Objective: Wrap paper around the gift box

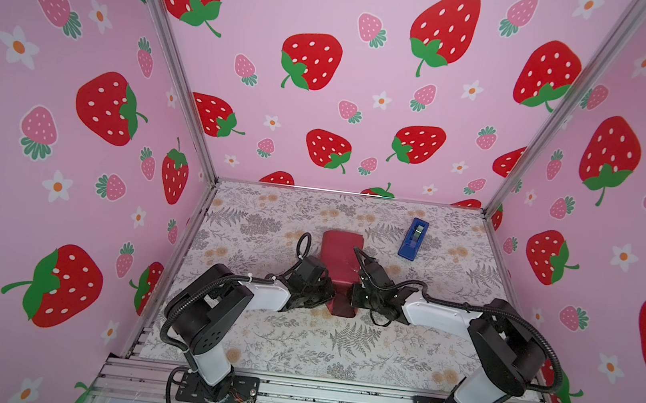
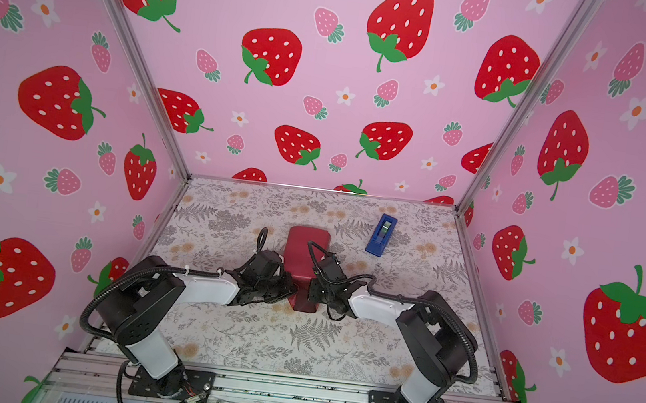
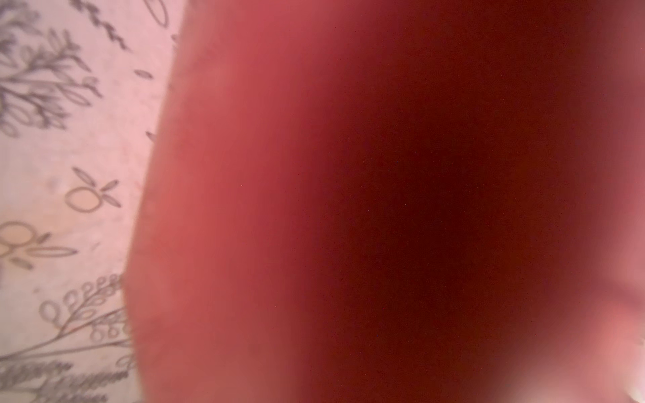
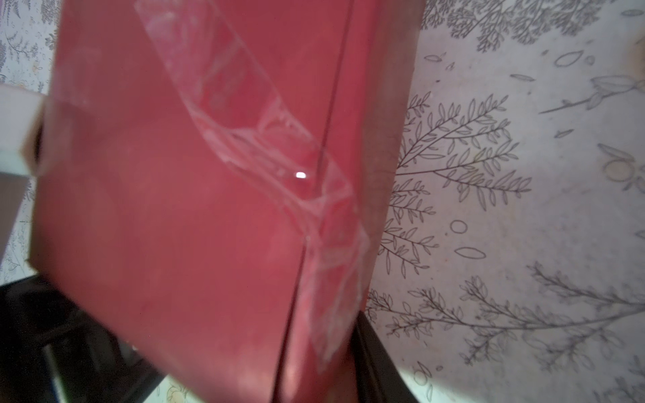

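The table has a cloth with grey ferns and small tan flowers on it. Pink walls with big red strawberries and white flowers stand on three sides, with silver metal bars in the corners. A blue tape dispenser lies on the cloth, far back on the right, well apart from the arms.

The paper is dark red and folded into a long, rounded bundle. It sits in the middle of the table in both top views. Its long way runs from the robot toward the back wall, with the far end wide and the near end narrow. In the right wrist view a crinkly strip of clear tape sticks slantwise across a seam in the paper. The gift box does not show; only paper can be seen.

The left gripper is closed tight and sits against the left side of the bundle's near end. Its camera sees mostly blurry red paper, so a pinch cannot be told. The right gripper sits against the right side of that end. It stands partly open, and whether it holds anything cannot be told.
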`<state>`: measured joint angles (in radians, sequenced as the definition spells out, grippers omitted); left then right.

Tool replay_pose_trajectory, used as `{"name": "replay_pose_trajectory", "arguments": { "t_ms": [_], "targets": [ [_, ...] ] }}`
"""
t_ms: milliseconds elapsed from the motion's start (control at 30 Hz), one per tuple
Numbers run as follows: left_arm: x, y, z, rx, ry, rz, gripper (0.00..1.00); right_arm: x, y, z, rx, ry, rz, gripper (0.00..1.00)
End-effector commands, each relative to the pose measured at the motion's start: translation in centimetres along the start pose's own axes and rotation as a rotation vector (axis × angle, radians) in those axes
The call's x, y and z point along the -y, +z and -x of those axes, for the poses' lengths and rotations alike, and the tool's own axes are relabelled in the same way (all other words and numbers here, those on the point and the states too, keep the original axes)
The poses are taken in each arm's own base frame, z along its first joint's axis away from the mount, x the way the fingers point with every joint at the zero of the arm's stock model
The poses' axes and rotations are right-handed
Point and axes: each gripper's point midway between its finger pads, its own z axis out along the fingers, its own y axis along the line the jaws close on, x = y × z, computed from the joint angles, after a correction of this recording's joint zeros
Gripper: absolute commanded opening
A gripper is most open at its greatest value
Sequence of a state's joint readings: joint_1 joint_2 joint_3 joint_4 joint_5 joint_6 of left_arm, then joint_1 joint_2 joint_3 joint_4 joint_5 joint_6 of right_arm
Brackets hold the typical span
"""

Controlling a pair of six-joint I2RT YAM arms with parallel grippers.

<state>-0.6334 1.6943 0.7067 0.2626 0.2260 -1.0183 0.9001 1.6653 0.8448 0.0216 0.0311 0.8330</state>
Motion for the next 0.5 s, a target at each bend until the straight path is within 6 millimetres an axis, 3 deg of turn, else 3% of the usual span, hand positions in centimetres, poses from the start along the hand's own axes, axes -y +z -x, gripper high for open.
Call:
{"name": "replay_pose_trajectory", "arguments": {
  "t_ms": [0,233,467],
  "targets": [
    [-0.2,0.6,0.5,0.028,-0.004,0.01,0.08,0.2,0.2,-0.7,-0.017,0.002,0.004,0.34],
    [-1.5,0.9,0.0,0.021,-0.027,0.043,0.08,0.2,-0.4,-1.0,-0.02,0.006,0.012,0.35],
    [-2.1,0.8,-0.3,0.018,-0.031,0.059,0.08,0.0,-2.2,-0.7,-0.009,0.008,0.026,0.39]
  ]
}}
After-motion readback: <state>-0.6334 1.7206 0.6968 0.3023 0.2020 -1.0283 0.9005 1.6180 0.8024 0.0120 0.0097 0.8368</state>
